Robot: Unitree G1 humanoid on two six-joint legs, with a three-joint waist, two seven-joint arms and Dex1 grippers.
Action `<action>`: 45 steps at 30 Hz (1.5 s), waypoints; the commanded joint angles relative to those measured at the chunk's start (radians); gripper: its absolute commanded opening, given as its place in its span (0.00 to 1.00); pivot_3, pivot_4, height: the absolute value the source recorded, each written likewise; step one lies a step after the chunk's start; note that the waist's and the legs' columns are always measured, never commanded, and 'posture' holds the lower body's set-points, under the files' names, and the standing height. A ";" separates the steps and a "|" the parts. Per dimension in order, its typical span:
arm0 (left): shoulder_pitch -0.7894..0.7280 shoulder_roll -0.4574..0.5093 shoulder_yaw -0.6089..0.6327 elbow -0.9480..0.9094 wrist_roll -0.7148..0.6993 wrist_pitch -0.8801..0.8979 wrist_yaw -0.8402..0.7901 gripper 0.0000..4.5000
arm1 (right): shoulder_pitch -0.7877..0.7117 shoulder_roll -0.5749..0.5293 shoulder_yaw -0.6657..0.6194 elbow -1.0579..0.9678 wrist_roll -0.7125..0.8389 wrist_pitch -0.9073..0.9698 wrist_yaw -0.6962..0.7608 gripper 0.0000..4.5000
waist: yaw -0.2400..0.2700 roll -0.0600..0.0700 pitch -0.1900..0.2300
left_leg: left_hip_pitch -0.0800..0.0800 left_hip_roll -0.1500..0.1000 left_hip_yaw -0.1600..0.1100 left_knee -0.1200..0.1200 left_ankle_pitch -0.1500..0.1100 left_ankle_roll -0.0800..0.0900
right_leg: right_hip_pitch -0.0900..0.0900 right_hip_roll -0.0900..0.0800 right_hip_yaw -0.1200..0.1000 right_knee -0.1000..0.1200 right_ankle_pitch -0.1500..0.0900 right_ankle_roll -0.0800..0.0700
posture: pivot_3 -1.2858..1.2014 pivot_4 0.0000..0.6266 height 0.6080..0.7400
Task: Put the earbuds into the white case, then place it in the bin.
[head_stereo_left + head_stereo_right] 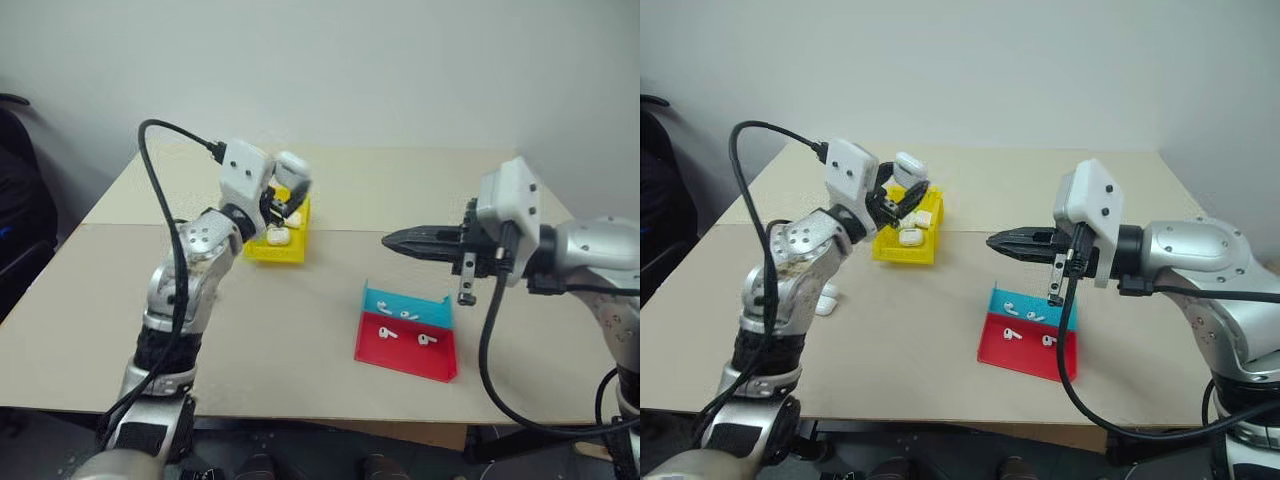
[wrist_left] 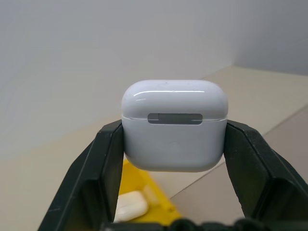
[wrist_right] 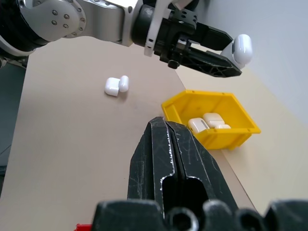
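Left wrist view showed the left gripper jaws clamping the closed white case above the yellow bin; releasing it there seemed next, right gripper jaws shut empty.

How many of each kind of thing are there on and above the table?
White cases: 5 (one in the left gripper, three in the bin, one on the table)
Earbuds: 4
Yellow bin: 1
Red and blue tray: 1
Total: 11
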State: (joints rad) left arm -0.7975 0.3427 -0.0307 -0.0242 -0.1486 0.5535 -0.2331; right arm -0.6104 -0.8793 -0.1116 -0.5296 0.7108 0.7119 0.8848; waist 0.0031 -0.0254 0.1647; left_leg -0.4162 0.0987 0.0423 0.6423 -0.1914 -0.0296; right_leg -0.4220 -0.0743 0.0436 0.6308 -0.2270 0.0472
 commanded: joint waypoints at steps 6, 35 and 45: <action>-0.141 -0.046 -0.050 0.342 0.174 -0.062 0.116 0.62 | 0.004 -0.003 0.001 -0.008 -0.026 0.007 -0.049 0.01 | 0.007 0.000 0.000 | -0.002 0.000 0.000 0.000 0.000 0.000 | -0.001 0.000 -0.001 -0.001 0.000 0.000 | 0.52 0.24 1.00; 0.284 0.053 0.109 -0.157 -0.219 -0.261 -0.413 0.99 | 0.132 -0.104 -0.097 -0.023 -0.018 0.012 -0.015 0.00 | -0.001 0.000 0.000 | -0.002 -0.001 0.000 -0.001 0.000 0.000 | -0.002 -0.001 0.000 0.000 0.000 0.000 | 0.52 0.24 1.00; 0.632 0.460 0.424 -0.427 -0.645 -0.001 -0.761 0.99 | 0.510 -0.223 -0.422 0.072 -0.084 -0.225 0.376 0.00 | 0.005 0.000 0.000 | 0.002 0.000 0.001 0.000 0.000 0.000 | 0.001 -0.002 -0.001 0.000 -0.002 0.003 | 0.52 0.24 1.00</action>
State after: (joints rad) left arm -0.1918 0.7742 0.3392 -0.4075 -0.7390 0.5300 -0.9544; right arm -0.1386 -1.0829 -0.4555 -0.4636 0.6523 0.5576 1.1911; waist 0.0083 -0.0250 0.1645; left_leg -0.4142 0.0982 0.0431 0.6421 -0.1912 -0.0302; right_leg -0.4204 -0.0765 0.0429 0.6311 -0.2304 0.0527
